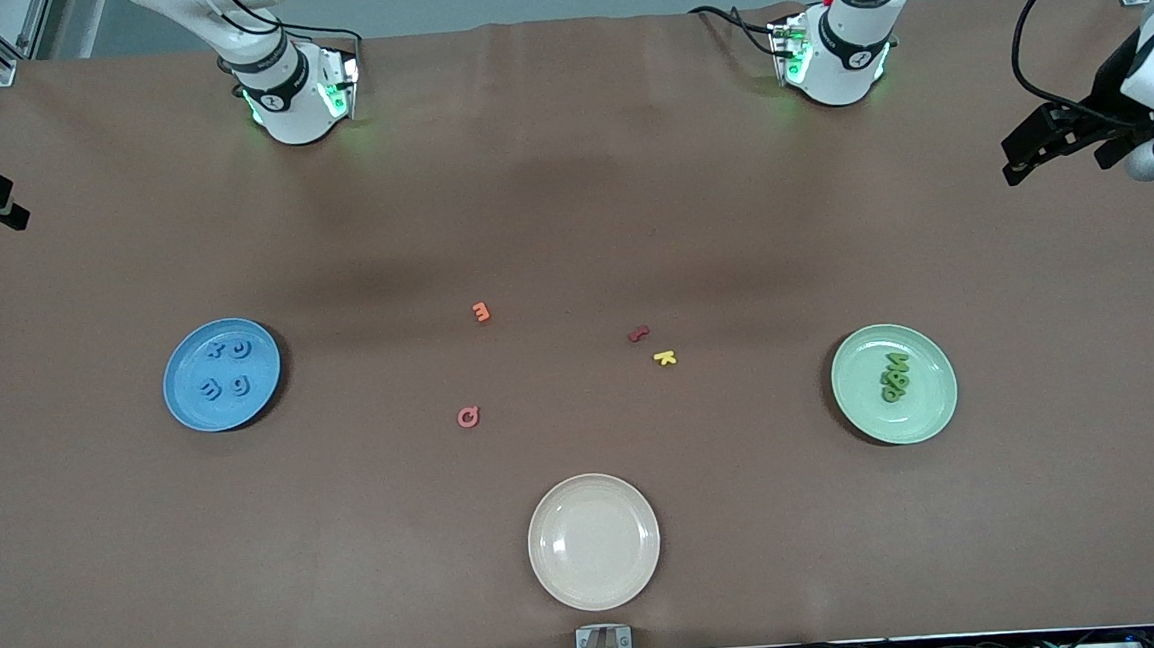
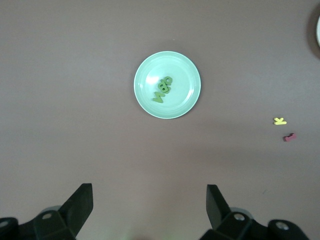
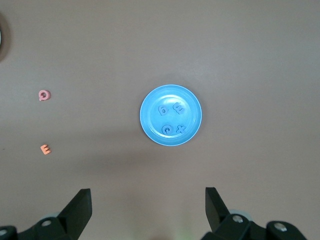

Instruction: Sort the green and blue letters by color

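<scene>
Several blue letters (image 1: 226,367) lie on the blue plate (image 1: 181,403) toward the right arm's end of the table. The green letters (image 1: 895,377) lie in a heap on the green plate (image 1: 929,421) toward the left arm's end. My left gripper (image 2: 149,192) hangs high over bare table beside the green plate (image 2: 187,70), open and empty, with the green letters (image 2: 162,90) in its view. My right gripper (image 3: 148,196) is likewise raised, open and empty, beside the blue plate (image 3: 150,130), whose blue letters (image 3: 170,119) show in its view.
A cream plate (image 1: 596,583) sits at the table's near edge. Mid-table lie an orange letter (image 1: 480,312), a pink letter (image 1: 467,417), a dark red letter (image 1: 638,334) and a yellow letter (image 1: 665,358). Both arms' bases stand along the table's edge farthest from the front camera.
</scene>
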`<state>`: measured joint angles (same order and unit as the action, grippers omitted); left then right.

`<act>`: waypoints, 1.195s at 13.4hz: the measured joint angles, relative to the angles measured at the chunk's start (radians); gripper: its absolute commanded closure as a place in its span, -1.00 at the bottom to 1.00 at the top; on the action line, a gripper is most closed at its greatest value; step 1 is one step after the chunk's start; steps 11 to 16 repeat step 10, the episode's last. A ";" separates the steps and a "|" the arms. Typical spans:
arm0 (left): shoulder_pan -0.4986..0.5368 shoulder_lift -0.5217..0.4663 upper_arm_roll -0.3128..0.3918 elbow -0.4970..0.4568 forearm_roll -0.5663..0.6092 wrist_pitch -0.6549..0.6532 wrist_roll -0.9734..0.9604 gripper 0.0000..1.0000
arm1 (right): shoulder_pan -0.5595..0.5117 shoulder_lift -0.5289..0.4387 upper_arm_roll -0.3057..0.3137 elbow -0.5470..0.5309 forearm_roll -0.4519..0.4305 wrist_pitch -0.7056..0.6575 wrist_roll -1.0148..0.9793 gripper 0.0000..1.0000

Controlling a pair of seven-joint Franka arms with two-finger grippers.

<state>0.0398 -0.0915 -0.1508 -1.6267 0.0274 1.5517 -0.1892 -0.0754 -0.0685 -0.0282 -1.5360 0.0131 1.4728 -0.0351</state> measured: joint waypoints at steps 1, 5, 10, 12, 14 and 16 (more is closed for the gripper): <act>0.000 0.000 -0.006 0.006 0.000 -0.001 0.000 -1.00 | 0.000 0.018 0.000 0.019 0.000 0.002 0.000 -1.00; 0.003 0.000 -0.004 0.030 0.000 -0.017 0.000 -1.00 | 0.000 0.071 0.000 0.080 0.000 0.002 0.000 -1.00; 0.003 0.000 -0.004 0.042 0.000 -0.034 0.000 -1.00 | 0.000 0.074 0.000 0.088 -0.001 0.001 0.000 -1.00; 0.003 0.000 -0.004 0.042 0.000 -0.034 0.000 -1.00 | 0.000 0.074 0.000 0.088 -0.001 0.001 0.000 -1.00; 0.003 0.000 -0.004 0.042 0.000 -0.034 0.000 -1.00 | 0.000 0.074 0.000 0.088 -0.001 0.001 0.000 -1.00; 0.003 0.000 -0.004 0.042 0.000 -0.034 0.000 -1.00 | 0.000 0.074 0.000 0.088 -0.001 0.001 0.000 -1.00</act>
